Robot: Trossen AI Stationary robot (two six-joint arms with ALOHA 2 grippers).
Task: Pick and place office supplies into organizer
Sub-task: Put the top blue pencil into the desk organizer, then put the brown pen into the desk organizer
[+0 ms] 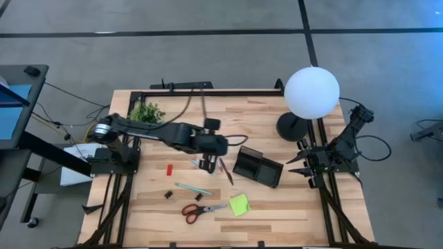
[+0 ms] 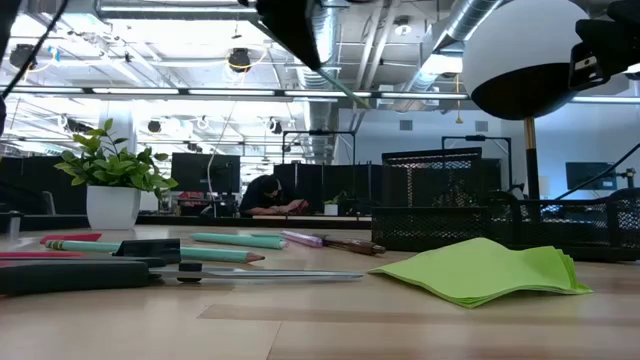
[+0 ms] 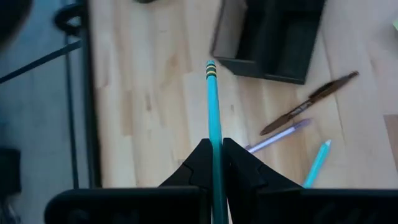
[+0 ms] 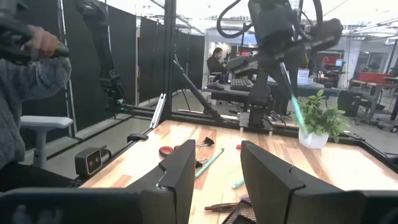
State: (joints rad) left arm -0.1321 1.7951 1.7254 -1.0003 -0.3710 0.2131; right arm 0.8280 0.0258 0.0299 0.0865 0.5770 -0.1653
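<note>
My left gripper [image 1: 206, 164] hangs over the table's middle, just left of the black organizer [image 1: 257, 167], and is shut on a teal pencil [image 3: 212, 112]. From the right wrist view the pencil [image 4: 296, 104] slants down below it. Left on the wood are a brown pen [image 3: 311, 102], a purple pen [image 3: 278, 136], a teal pen [image 3: 317, 163], another teal pencil [image 1: 194, 188], red-handled scissors [image 1: 199, 210], a lime sticky-note pad [image 1: 239, 204], a red block [image 1: 169, 169] and black clips [image 1: 168, 194]. My right gripper [image 4: 214, 171] waits open at the table's right edge. My left gripper pinches the teal pencil's shaft [image 3: 215, 149] between its two fingers. The pencil runs along the fingers, and its banded end [image 3: 210, 65] sticks out well past the fingertips. The fingers slant downward, and the pencil is lifted clear of the table.
A white globe lamp [image 1: 311, 91] on a black base [image 1: 291, 127] stands at the far right, behind the organizer. A small potted plant [image 1: 147, 113] sits at the far left. A person's sleeve [image 4: 31, 68] shows beyond the table in the right wrist view.
</note>
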